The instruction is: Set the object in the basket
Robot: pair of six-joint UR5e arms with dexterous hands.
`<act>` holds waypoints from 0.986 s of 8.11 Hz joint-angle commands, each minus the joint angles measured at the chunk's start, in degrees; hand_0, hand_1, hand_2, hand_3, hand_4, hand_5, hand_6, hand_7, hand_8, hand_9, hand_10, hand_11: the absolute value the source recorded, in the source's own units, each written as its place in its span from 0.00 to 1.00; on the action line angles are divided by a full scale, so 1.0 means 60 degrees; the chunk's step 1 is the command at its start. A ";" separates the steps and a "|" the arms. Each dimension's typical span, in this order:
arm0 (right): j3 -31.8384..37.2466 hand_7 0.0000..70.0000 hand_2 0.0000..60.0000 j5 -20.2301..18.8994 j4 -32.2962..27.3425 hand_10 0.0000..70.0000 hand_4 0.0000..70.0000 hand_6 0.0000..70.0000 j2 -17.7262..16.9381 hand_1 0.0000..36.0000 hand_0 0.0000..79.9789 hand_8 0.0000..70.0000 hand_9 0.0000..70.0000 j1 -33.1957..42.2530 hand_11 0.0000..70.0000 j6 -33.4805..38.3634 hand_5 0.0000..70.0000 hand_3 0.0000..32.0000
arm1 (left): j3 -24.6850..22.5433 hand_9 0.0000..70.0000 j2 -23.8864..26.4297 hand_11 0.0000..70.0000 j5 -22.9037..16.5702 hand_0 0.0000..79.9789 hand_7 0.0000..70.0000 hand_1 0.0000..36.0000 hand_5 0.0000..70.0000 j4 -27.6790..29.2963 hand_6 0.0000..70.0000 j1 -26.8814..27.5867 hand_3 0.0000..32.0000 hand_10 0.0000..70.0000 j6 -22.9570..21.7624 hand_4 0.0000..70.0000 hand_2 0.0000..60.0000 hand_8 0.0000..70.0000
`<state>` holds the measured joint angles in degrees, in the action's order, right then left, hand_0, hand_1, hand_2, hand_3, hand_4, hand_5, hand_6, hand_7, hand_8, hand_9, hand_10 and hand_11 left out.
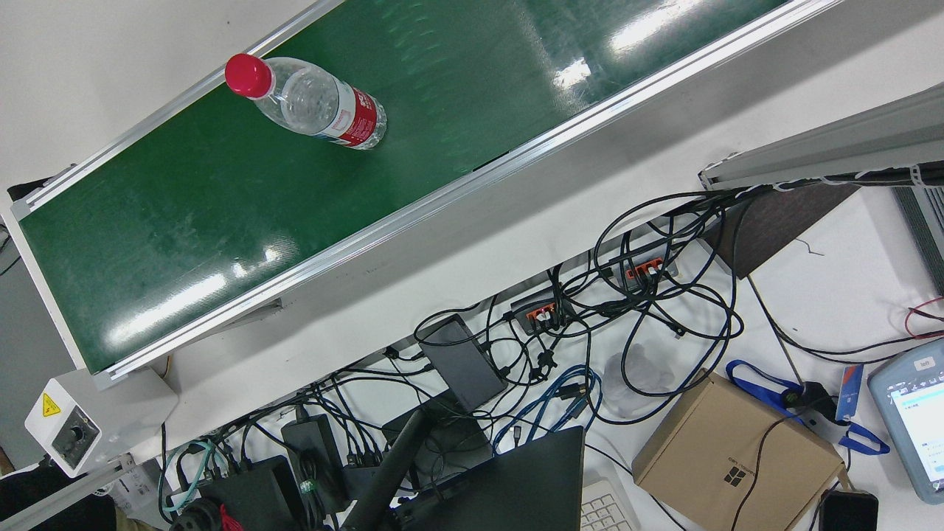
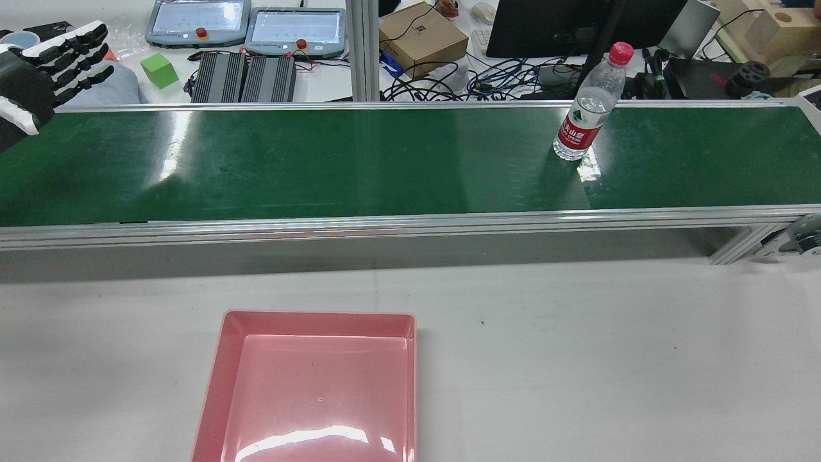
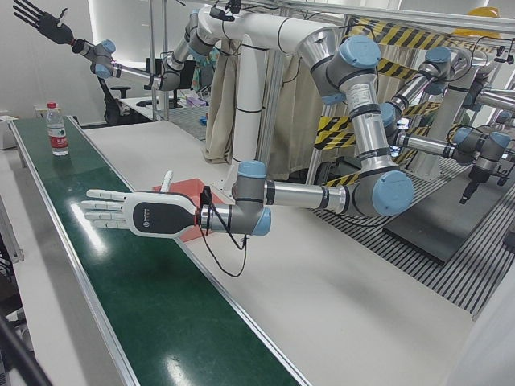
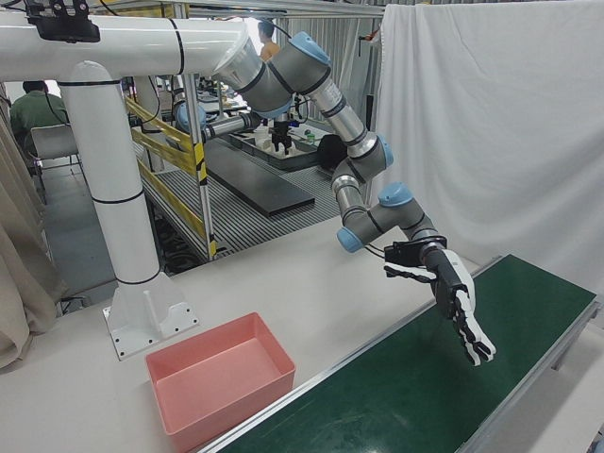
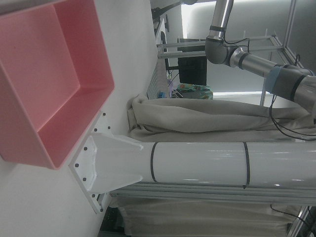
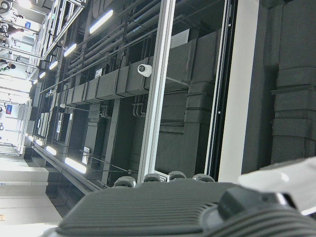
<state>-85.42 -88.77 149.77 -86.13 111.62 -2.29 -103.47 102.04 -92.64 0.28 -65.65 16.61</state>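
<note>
A clear water bottle (image 2: 587, 106) with a red cap and red label stands upright on the green conveyor belt (image 2: 321, 167), toward its right end. It also shows in the front view (image 1: 310, 103) and far off in the left-front view (image 3: 56, 129). The pink basket (image 2: 314, 316) sits empty on the white table in front of the belt. My left hand (image 2: 45, 70) is open, fingers spread, hovering over the belt's left end, far from the bottle; it also shows in the left-front view (image 3: 137, 213) and the right-front view (image 4: 458, 307). My right hand (image 3: 36, 18) is open and raised high.
Behind the belt lie tangled cables (image 1: 590, 332), a cardboard box (image 1: 737, 450), teach pendants (image 2: 295, 29) and a green cube (image 2: 158, 69). The white pedestal (image 4: 142, 283) stands by the basket. The belt has raised aluminium side rails (image 2: 385, 221).
</note>
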 commanded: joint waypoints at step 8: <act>0.0012 0.00 0.00 0.0000 0.0000 0.00 0.00 0.00 0.0000 0.00 0.00 0.00 0.00 0.0000 0.00 0.0000 0.00 0.00 | -0.0011 0.00 0.0000 0.08 0.0000 0.60 0.00 0.07 0.05 -0.0003 0.00 -0.0015 0.00 0.04 0.0000 0.13 0.00 0.00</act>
<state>-85.43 -88.77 149.77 -86.13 111.63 -2.28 -103.52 102.04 -92.64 0.28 -65.74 16.54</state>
